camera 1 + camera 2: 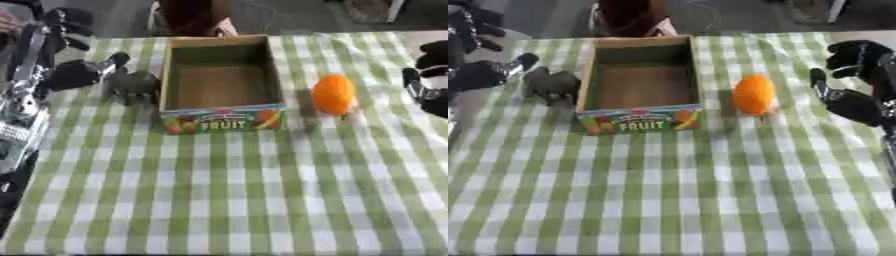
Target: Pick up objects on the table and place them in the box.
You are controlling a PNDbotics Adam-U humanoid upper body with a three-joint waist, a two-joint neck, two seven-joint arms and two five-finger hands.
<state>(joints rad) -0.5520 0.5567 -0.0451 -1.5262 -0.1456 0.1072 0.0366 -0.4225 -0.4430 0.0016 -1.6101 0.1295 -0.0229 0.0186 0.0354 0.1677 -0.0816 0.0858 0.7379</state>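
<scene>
A cardboard fruit box point(222, 119) stands open and empty at the table's far middle. A grey animal-shaped toy point(132, 86) stands against the box's left wall. My left hand point(77, 73) hovers just left of and above the toy, its fingers point(117, 59) stretched out and not closed on it. An orange fruit point(754, 94) lies right of the box. My right hand point(852, 102) is further right of the fruit, open and holding nothing, apart from it.
A green and white checked cloth point(227, 200) covers the table. My left arm's silver and black links point(22, 95) run along the left edge. A brown object point(194, 17) stands behind the box beyond the table.
</scene>
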